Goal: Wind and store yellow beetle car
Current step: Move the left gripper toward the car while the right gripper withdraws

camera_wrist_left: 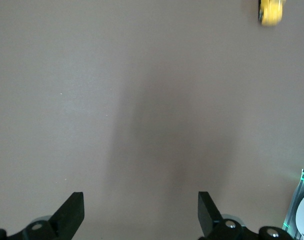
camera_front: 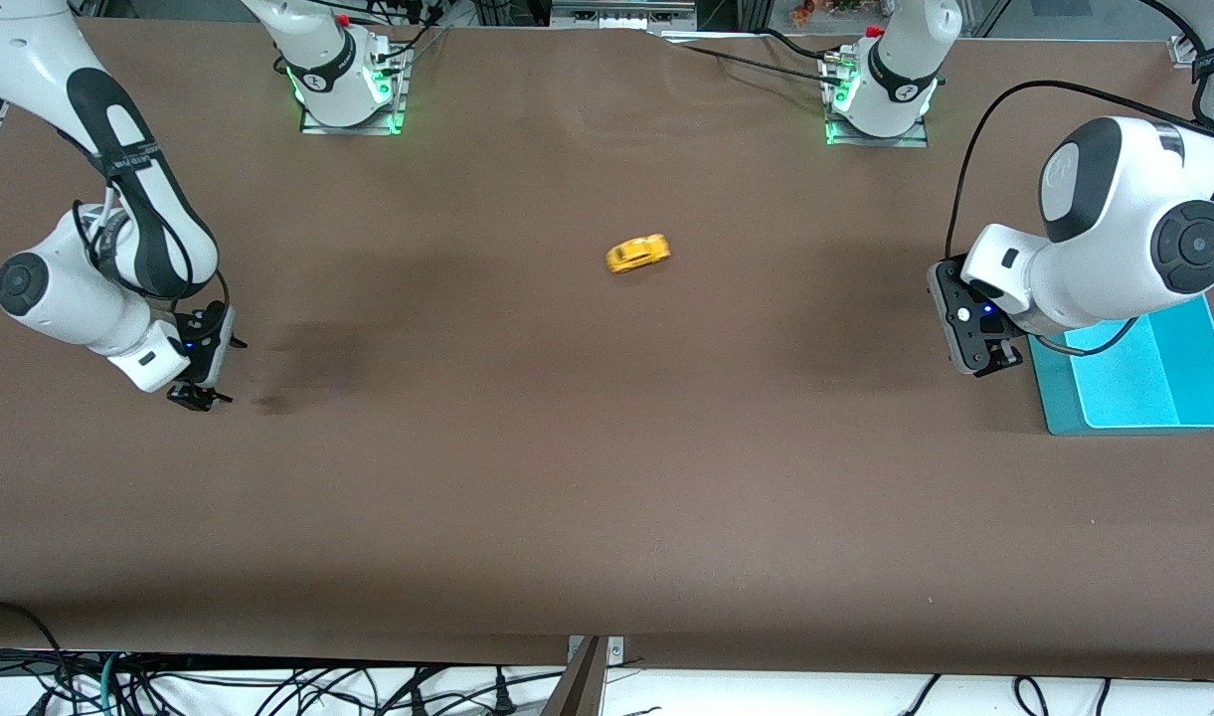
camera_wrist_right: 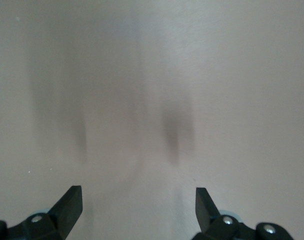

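Two claws, both spread wide and gripping nothing. Left gripper over bare table, just beside the edge of a teal tray at its own arm's end. Right gripper likewise over bare cloth, at the right arm's end. On the move, by the look of it.

Between the two, well apart from each, sits the yellow beetle car, on its wheels on the open table, toward the arms' bases from the line joining the claws. Long axis roughly along the table's length, tilted slightly, so pointing more or less from one arm's end to the other. Lies somewhat closer to the left claw than to the right, hence probably the left arm's reach. Likely calls for fingers set across the narrow body, not along it.

From the left wrist, fingertips of the left gripper with plain table between them, and the yellow beetle car at the frame's edge, ahead and well off the claw's centre line. From the right wrist, only the parted right gripper, shadowed cloth, and no car at all.
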Robot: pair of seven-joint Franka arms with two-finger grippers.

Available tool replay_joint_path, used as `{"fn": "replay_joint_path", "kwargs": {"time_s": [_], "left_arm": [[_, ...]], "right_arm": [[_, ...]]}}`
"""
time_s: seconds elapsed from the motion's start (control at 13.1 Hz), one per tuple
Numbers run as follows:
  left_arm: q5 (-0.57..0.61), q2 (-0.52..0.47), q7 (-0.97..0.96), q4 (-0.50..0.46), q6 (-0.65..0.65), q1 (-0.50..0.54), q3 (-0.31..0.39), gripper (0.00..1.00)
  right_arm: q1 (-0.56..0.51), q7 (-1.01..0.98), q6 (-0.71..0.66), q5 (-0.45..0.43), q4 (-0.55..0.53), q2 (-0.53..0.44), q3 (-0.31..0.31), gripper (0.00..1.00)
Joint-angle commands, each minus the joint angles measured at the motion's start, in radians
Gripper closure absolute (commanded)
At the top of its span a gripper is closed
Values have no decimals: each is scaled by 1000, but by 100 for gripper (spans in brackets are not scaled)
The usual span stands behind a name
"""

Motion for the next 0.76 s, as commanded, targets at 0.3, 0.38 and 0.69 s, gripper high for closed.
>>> {"fn": "replay_joint_path", "kwargs": {"time_s": [0.3,0.38,0.69], "left_arm": [[5,-15,42,-37,9,16,-1,0],[5,-21,42,-57,10,28,-1,0],[8,-55,42,-144,22,51,-1,0]], "right_arm": [[-4,84,-88,19,11,-154,9,0],[-4,153,-128,20,9,-184,9,0],[-6,406,-249,22,5,-292,9,0]]}}
